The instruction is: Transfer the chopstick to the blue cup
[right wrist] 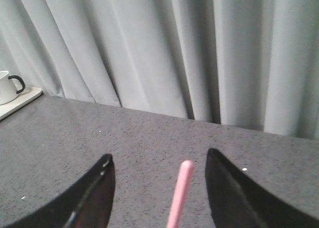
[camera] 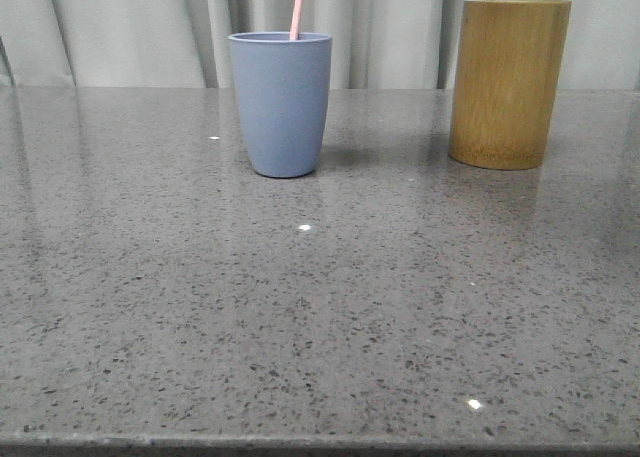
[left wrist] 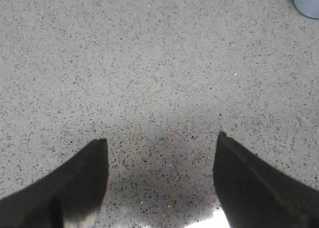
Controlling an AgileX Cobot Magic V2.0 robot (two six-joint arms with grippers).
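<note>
The blue cup (camera: 281, 102) stands upright at the back centre of the table, and a pale pink chopstick (camera: 297, 7) rises out of it past the top of the front view. In the right wrist view the chopstick's upper end (right wrist: 180, 190) shows between the fingers of my right gripper (right wrist: 159, 154), which is open and touches nothing. My left gripper (left wrist: 161, 138) is open over bare tabletop with nothing between its fingers. A bit of the blue cup (left wrist: 308, 1) shows in a corner of that view. Neither gripper appears in the front view.
A taller yellow-brown bamboo holder (camera: 507, 82) stands to the right of the cup. Grey curtains (camera: 150, 27) hang behind the speckled table (camera: 320, 327). A white mug (right wrist: 7, 86) sits on a pale tray (right wrist: 22, 101) in the right wrist view.
</note>
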